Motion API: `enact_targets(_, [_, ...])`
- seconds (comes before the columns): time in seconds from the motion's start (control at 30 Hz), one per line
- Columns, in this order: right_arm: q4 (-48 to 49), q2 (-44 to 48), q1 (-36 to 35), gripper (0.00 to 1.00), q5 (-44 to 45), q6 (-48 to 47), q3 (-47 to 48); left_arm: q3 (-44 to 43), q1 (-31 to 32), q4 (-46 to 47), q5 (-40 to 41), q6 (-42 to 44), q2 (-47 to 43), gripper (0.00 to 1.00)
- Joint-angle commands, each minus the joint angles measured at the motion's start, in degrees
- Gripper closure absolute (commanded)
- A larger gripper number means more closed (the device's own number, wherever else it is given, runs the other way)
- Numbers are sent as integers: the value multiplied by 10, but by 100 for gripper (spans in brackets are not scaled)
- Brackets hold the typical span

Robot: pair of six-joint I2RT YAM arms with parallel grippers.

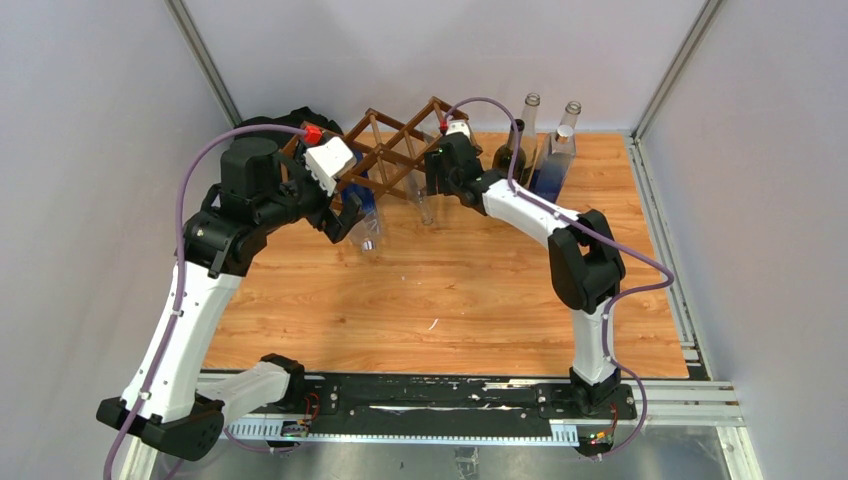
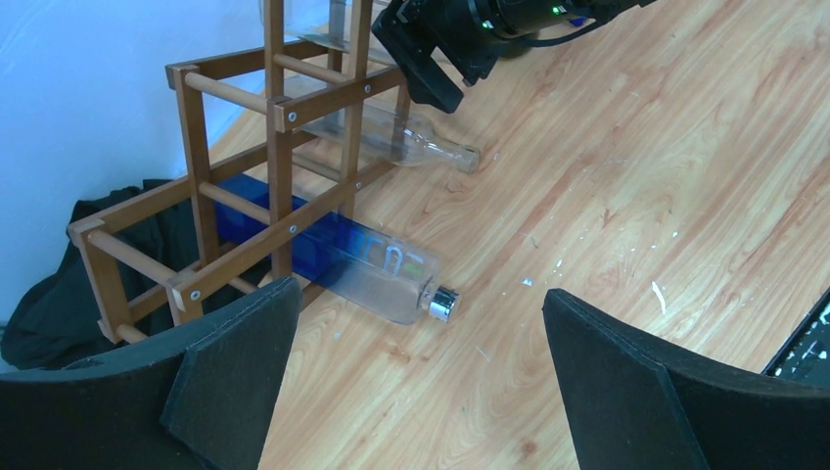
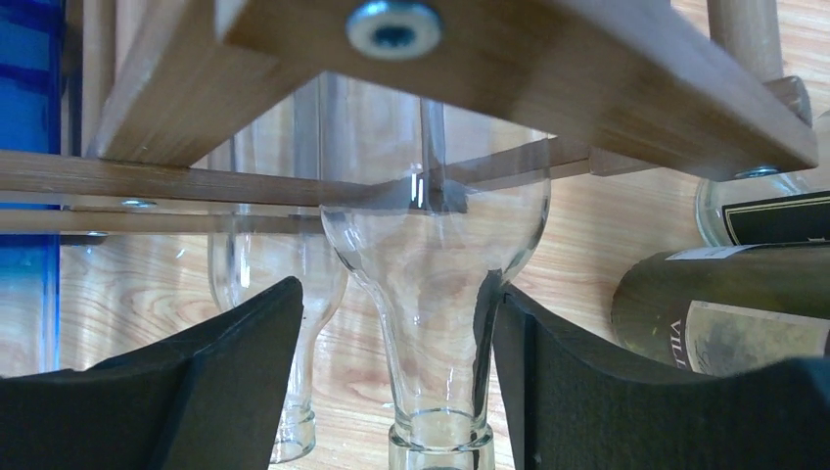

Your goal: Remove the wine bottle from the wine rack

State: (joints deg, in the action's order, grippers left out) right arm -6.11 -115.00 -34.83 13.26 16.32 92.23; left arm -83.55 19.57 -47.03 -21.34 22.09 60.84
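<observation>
The wine rack [image 1: 392,148] is a dark brown lattice at the back of the table, also seen in the left wrist view [image 2: 279,186]. A clear wine bottle [image 3: 440,294] lies in one of its cells, neck pointing out. My right gripper [image 3: 396,294] is open around that neck; the right finger [image 3: 587,392] touches the glass and the left finger [image 3: 196,392] stands apart from it. A second clear bottle [image 3: 279,294] lies behind. A blue-and-clear bottle with a silver cap [image 2: 377,266] lies in a low cell. My left gripper [image 2: 416,323] hovers wide open in front of that bottle, holding nothing.
Beside the rack's right end stand a dark green labelled bottle [image 1: 510,150] and two clear bottles [image 1: 528,118] [image 1: 565,135]. A black cloth [image 2: 59,294] lies behind the rack's left end. Grey walls close in the wooden table [image 1: 450,300] on three sides.
</observation>
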Motion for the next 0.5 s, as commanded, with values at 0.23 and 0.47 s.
enact_targets(0.23, [-23,-20,12,36,-15,-9,45,9,-5,-5,5,12,-17,0])
enact_targets(0.47, [-24,-23,13,51,-24,-3,37,1,-5,-5,3,10,-15,0])
